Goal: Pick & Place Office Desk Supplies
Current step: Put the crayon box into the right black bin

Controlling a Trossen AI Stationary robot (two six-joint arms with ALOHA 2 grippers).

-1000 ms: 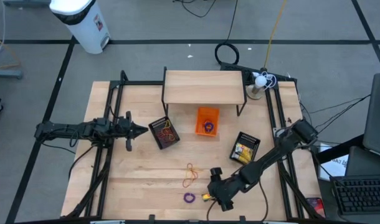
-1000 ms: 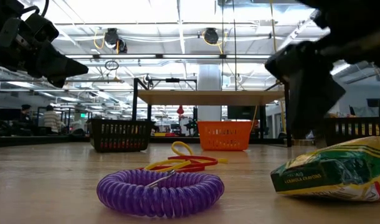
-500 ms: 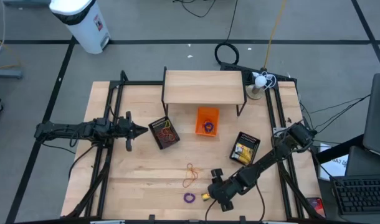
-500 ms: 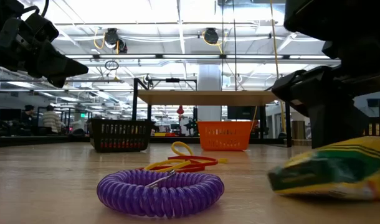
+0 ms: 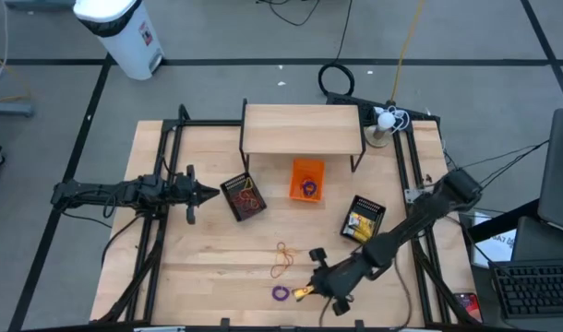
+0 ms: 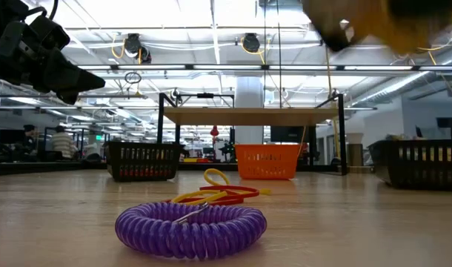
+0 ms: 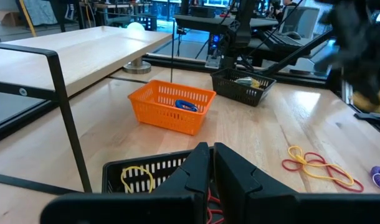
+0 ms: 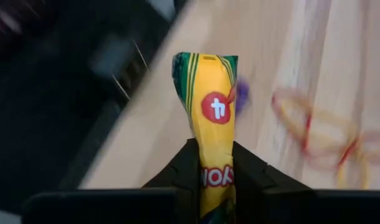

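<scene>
A yellow crayon pack with green edges (image 8: 207, 106) sticks out between the fingers of my right gripper (image 5: 306, 292), which is shut on it near the table's front edge. In the low view the pack is a yellow blur (image 6: 393, 22) at the top. A purple coil ring (image 6: 190, 226) lies on the table just left of the pack, with orange-red and yellow rubber bands (image 5: 281, 259) behind it. My left gripper (image 5: 208, 193) is shut, holds nothing, and hovers beside the left black basket (image 5: 243, 196). My right gripper pinches the crayon pack's near end (image 8: 212, 177) between its two fingers (image 8: 184, 167), which sit on its two narrow side edges. The fingers come from the table's right and lie along the pack. The pack juts forward past the fingertips and is lifted clear of the table.
An orange basket (image 5: 306, 179) with rings inside stands mid-table, in front of a wooden shelf (image 5: 303, 128). A second black basket (image 5: 363, 219) with yellow pieces stands at the right. Bare wood lies between the baskets and the front edge.
My right gripper has shut on the crayon pack, which lay flat on the table near the front edge. It has then risen, and the pack has been lifted clear of the table. The ring and the rubber bands have stayed in place.
</scene>
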